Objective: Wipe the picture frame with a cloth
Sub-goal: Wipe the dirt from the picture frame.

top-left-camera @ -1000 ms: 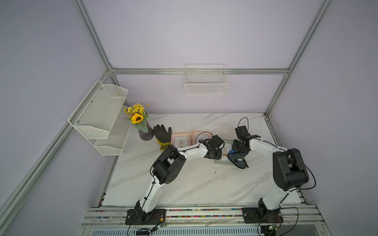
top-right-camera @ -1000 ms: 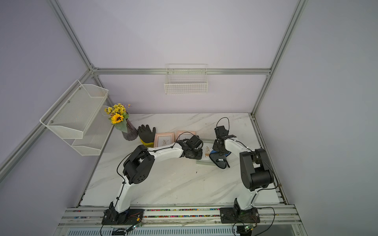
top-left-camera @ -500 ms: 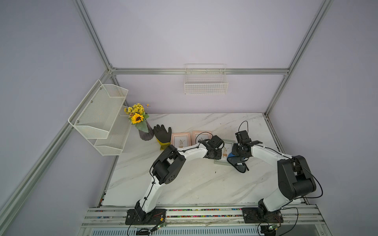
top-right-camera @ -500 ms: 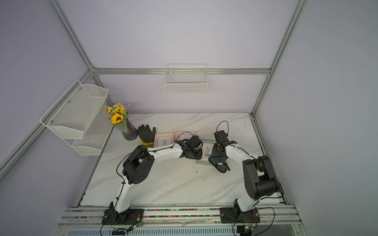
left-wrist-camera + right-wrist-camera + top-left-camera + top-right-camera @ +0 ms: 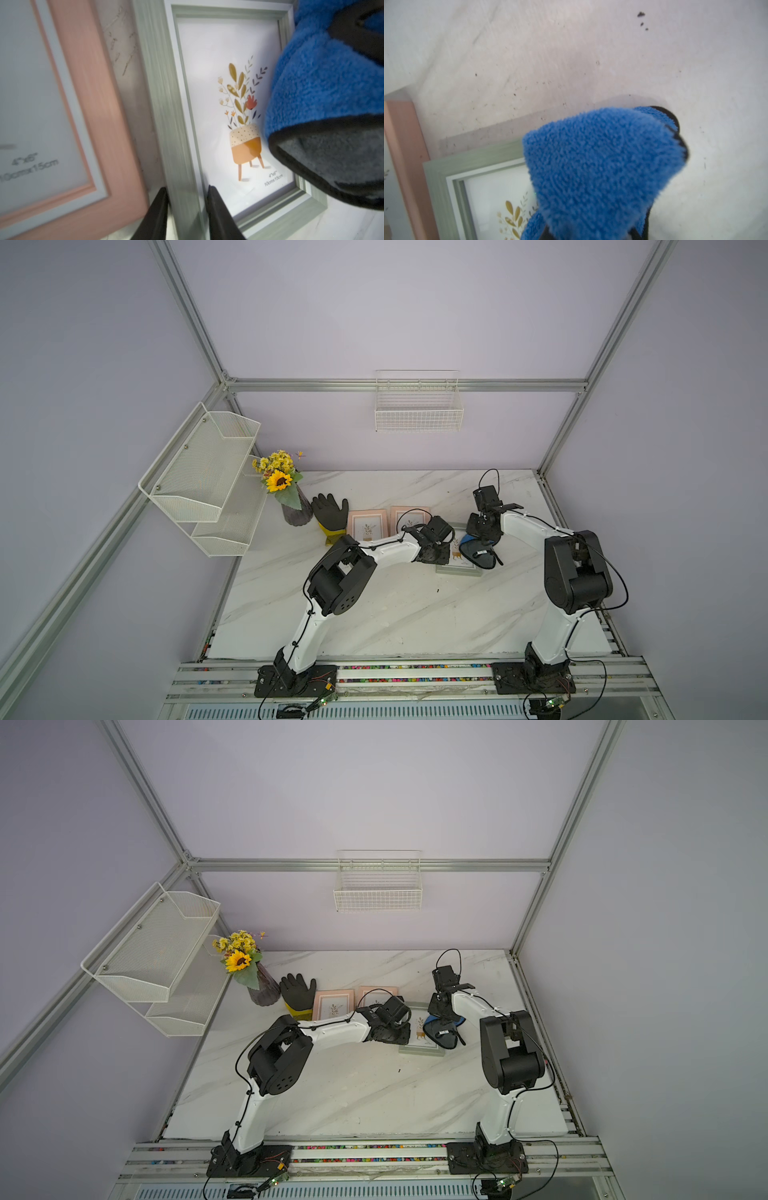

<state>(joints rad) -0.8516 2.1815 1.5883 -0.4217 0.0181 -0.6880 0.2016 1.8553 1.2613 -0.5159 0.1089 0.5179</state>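
Note:
A grey-green picture frame (image 5: 457,570) (image 5: 419,1050) with a potted-plant print lies flat on the marble table. My left gripper (image 5: 187,188) (image 5: 440,549) is shut on the picture frame's left border (image 5: 166,104), one finger on each side of it. The cloth (image 5: 478,553) (image 5: 442,1031) is blue with a dark grey reverse. It hangs bunched from my right gripper (image 5: 482,533), which is shut on it. In the left wrist view the cloth (image 5: 322,83) covers the frame's right side. In the right wrist view the cloth (image 5: 602,162) hides my fingers and overlaps the frame's top corner (image 5: 438,172).
Two pink frames (image 5: 368,524) (image 5: 409,516) lie just left of the grey-green one, the nearer almost touching it. A black-and-yellow glove (image 5: 330,514) and a vase of sunflowers (image 5: 291,506) stand further left. A mesh shelf (image 5: 208,477) and a wire basket (image 5: 417,406) hang on the walls.
My right arm swung its elbow out and back. The cloth slid a little toward the front of the frame, then back toward its far end. The left gripper stayed on the frame's border.

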